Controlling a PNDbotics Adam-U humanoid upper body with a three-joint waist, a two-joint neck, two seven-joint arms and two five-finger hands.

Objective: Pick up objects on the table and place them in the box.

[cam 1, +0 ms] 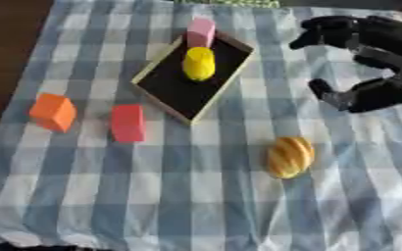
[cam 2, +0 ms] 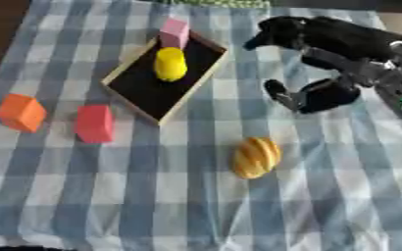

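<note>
Right hand (cam 2: 324, 63) hovers empty, fingers seemingly spread apart.

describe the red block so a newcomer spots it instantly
Start at the black box with the wooden rim, set askew on the checked cloth. Off its near-left side, two blocks lie on the cloth; the red block is the one closer to the box. Its neighbour, the orange block, lies further left, and the pink block is at the box's far corner.
</note>
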